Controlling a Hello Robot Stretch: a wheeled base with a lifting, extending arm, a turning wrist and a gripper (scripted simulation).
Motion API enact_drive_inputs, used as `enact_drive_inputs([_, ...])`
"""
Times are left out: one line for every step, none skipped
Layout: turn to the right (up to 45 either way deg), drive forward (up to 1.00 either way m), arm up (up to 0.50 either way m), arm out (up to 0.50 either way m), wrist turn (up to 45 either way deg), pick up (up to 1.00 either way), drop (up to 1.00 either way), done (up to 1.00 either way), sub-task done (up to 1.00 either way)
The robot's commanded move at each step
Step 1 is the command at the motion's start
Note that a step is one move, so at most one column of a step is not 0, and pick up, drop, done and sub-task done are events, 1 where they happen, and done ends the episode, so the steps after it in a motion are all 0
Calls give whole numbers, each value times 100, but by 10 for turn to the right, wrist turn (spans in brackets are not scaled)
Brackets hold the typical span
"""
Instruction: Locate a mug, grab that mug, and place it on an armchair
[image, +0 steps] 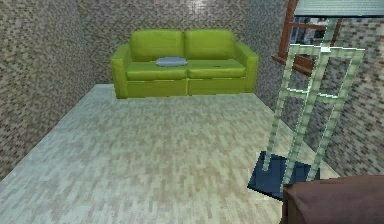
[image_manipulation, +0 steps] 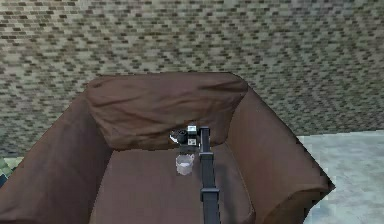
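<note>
one brown armchair (image_manipulation: 150, 110), one green sofa (image: 210, 46), one grey cushion (image: 171, 63).

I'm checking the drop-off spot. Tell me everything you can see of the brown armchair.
The armchair is dark brown and leather-like, with a wide creased back cushion, a broad seat and two rounded arms. It stands upright before a mottled brick wall, on pale floor. The robot's arm reaches over the seat; a small pale thing shows at the gripper, and whether it touches the seat cannot be told.
</note>
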Motion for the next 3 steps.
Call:
enact_drive_inputs([0, 0, 10, 0, 0, 0, 0, 0, 0])
enact_drive_inputs([0, 0, 0, -8, 0, 0, 0, 0, 0])
enact_drive_inputs([0, 0, 0, 0, 0, 0, 0, 100, 0])
